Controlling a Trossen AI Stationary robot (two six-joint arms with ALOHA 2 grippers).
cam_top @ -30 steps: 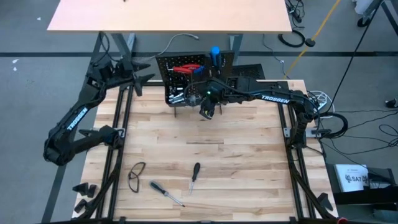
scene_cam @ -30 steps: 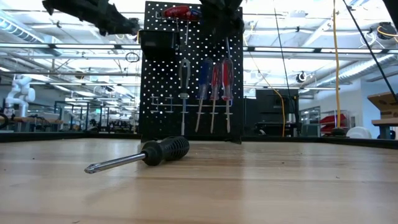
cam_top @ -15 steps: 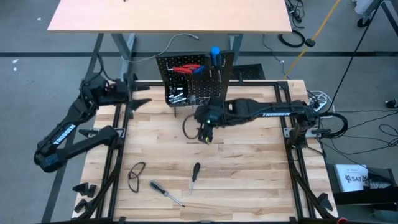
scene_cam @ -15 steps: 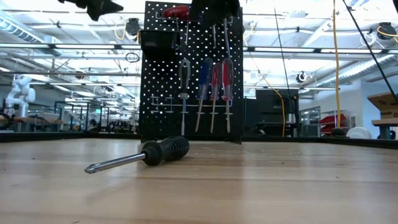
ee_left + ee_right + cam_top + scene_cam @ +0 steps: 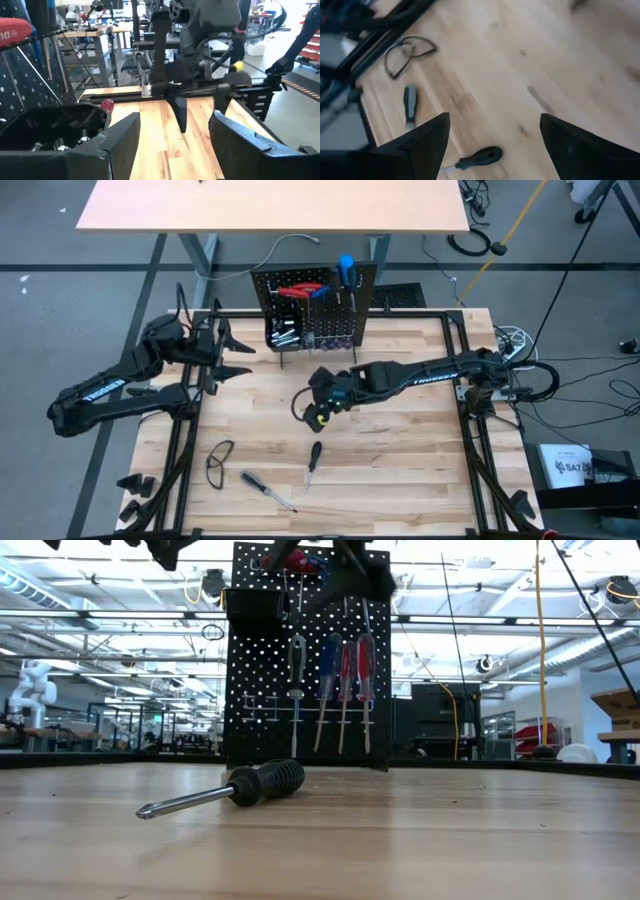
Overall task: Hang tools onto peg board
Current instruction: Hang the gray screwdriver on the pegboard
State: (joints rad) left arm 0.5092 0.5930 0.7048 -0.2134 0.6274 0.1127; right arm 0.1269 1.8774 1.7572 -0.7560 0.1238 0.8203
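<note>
The black peg board (image 5: 315, 305) stands upright at the table's far edge. Red pliers (image 5: 296, 291) and red and blue screwdrivers (image 5: 344, 690) hang on it, and its small bin (image 5: 55, 130) holds silvery pieces. A black-handled screwdriver (image 5: 313, 463) lies flat on the table, as does a second screwdriver (image 5: 266, 491) closer to the near edge. My right gripper (image 5: 310, 415) hovers open over mid-table, slanting down, with nothing between its fingers (image 5: 495, 120). My left gripper (image 5: 238, 355) stands open and level at the left, beside the board, pointing right (image 5: 175, 120).
Safety glasses (image 5: 220, 460) lie near the front left, beside the loose screwdrivers. Black frame rails (image 5: 195, 410) run along the table's left and right sides. Bare wood lies between the peg board and the screwdrivers, on the right half.
My right gripper has drawn away from the peg board toward the near edge and a little left, sinking, rolling and tipping downward. My left gripper has swung from beside the board's far-left corner toward the near edge, turning rightward. Both have stayed open.
</note>
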